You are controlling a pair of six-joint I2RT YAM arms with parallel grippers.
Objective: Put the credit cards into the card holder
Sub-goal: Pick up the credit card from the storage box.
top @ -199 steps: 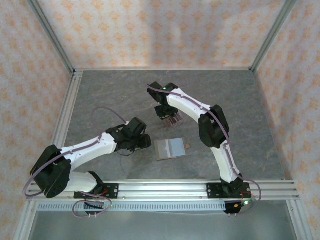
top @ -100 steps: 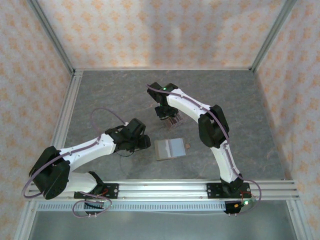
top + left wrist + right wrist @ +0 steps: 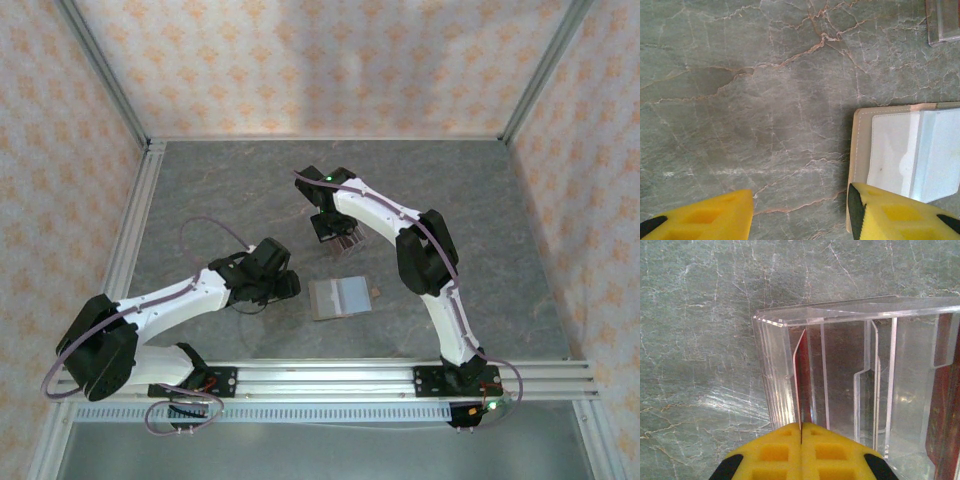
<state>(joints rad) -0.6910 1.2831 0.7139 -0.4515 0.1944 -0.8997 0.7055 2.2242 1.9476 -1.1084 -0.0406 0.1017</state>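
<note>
While the right end effector (image 3: 338, 236) works at the clear stand (image 3: 350, 242) mid-bench, the left end effector (image 3: 296, 287) hovers just left of the holder (image 3: 341, 297). The holder lies open and flat on the bench (image 3: 220, 190), near the stand but apart. No card is visible in it from above.

Left wrist: left end effector (image 3: 800, 220) parted roughly midway, nothing between the fingers. Holder (image 3: 900, 150) just beside its right-hand finger; the pockets that show are pale and empty. Stand corner (image 3: 942, 20) beyond.

Right wrist: right end effector (image 3: 802, 452) closed flat on the edge of a red card (image 3: 801, 375), upright in the stand's (image 3: 855, 365) end slot. Second card (image 3: 942, 405) at the far slot.

Progress, judged: early. First card pinched but not lifted out, none in the holder, every transfer left.
</note>
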